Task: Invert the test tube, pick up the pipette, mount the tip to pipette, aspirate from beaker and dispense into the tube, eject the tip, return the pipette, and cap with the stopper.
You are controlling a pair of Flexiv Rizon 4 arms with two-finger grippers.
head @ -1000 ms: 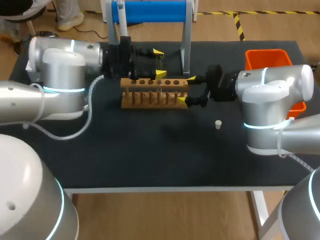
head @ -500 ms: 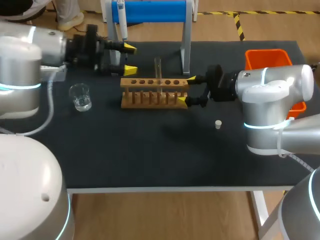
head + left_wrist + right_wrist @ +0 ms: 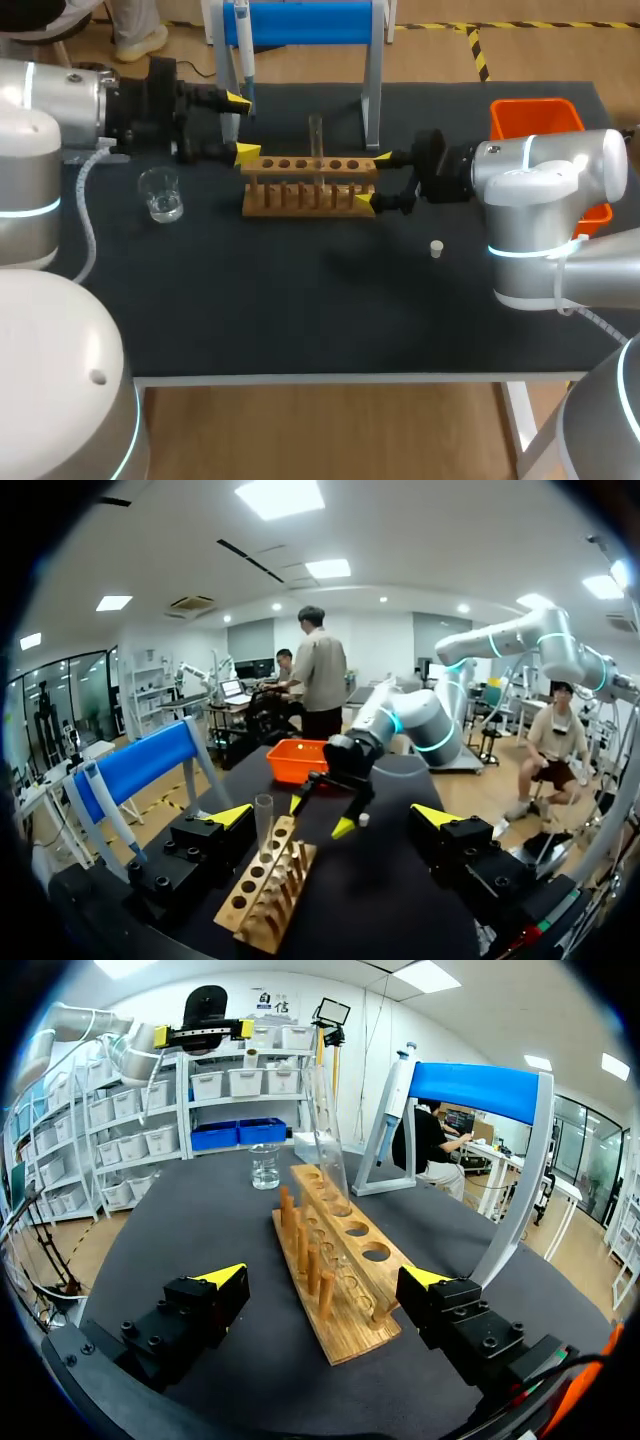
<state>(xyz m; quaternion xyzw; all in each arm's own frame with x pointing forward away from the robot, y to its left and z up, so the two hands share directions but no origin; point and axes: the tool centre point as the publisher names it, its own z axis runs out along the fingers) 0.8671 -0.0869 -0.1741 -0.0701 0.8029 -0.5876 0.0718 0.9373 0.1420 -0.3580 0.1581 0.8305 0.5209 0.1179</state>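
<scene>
Rack (image 3: 308, 185) stands mid-table in the head view, test tube (image 3: 316, 135) upright in it, left gripper (image 3: 242, 127) wide open at its nine o'clock, right gripper (image 3: 372, 178) wide open astride its three o'clock end; left wrist view, rack just ahead; right wrist view, rack between spread jaws, touching neither.

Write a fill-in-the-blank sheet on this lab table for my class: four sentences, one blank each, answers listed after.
1. The test tube stands ____ in the wooden rack.
2. The pipette hangs on a ____ stand.
3. The beaker holds a little ____ liquid.
4. The small stopper lying on the table is ____.
Missing words: upright; blue; clear; white.
</scene>
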